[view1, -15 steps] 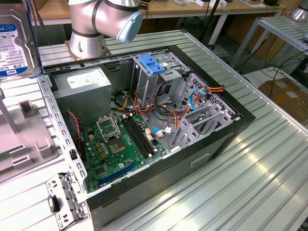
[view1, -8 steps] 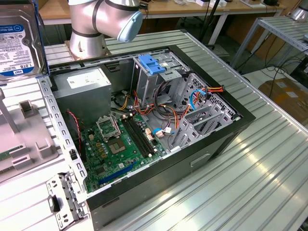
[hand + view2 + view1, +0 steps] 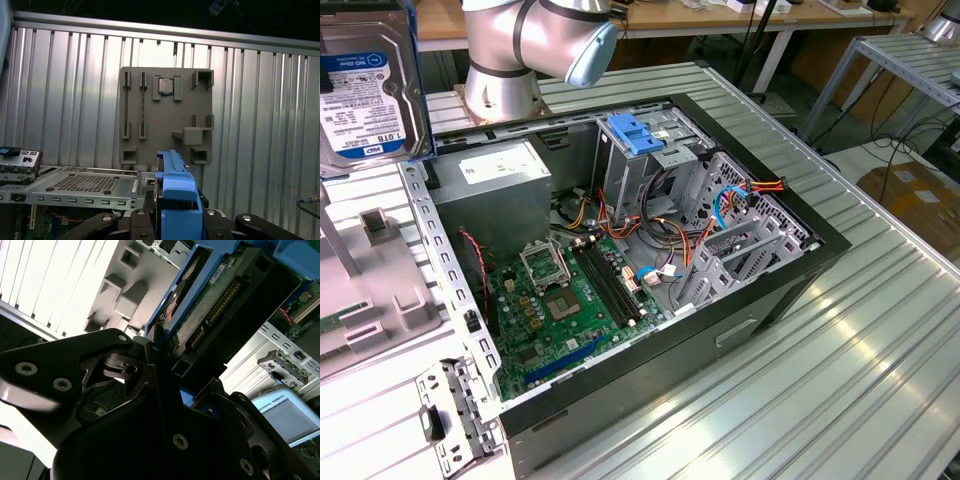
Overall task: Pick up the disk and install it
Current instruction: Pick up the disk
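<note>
The disk hangs in the air at the exterior view's far left, above the grey fixture plate; its white label with a blue stripe faces the camera inside blue carrier rails. In the first wrist view the disk's blue carrier stands edge-on between my black fingers, with my gripper shut on it. The second wrist view shows the disk's green circuit-board underside and blue rail, clamped at my gripper. The disk is apart from the open computer case.
Inside the case are the grey power-supply box, the motherboard, bundled cables, and a grey drive cage topped by a blue bracket. The arm's base stands behind the case. The fixture plate lies on the ribbed metal table.
</note>
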Robot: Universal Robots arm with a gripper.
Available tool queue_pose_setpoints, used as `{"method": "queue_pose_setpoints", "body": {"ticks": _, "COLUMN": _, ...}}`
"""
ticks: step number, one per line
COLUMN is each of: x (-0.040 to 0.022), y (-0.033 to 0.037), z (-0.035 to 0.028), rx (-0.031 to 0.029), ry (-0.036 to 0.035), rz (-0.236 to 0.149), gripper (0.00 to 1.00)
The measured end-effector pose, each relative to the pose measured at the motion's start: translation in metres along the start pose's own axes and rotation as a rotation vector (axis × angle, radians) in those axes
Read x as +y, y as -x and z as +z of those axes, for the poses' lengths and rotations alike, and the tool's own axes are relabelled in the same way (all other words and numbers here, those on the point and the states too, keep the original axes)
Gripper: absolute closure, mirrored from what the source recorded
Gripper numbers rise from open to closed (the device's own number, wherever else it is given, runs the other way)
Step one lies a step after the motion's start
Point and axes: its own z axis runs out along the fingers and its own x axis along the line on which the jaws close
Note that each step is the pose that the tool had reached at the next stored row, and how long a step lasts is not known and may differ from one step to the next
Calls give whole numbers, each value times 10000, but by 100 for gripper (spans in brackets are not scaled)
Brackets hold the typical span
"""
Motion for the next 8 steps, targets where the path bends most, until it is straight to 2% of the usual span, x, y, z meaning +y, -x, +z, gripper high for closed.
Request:
{"method": "queue_pose_setpoints", "body": {"ticks": 6, "x": -137, "y": -62, "z": -8, "rx": -1, "ry": 10, "rz": 0, "gripper": 63}}
{"method": "queue_pose_setpoints", "body": {"ticks": 8, "x": -164, "y": -79, "z": -10, "rx": -2, "ry": 12, "rz": 1, "gripper": 63}}
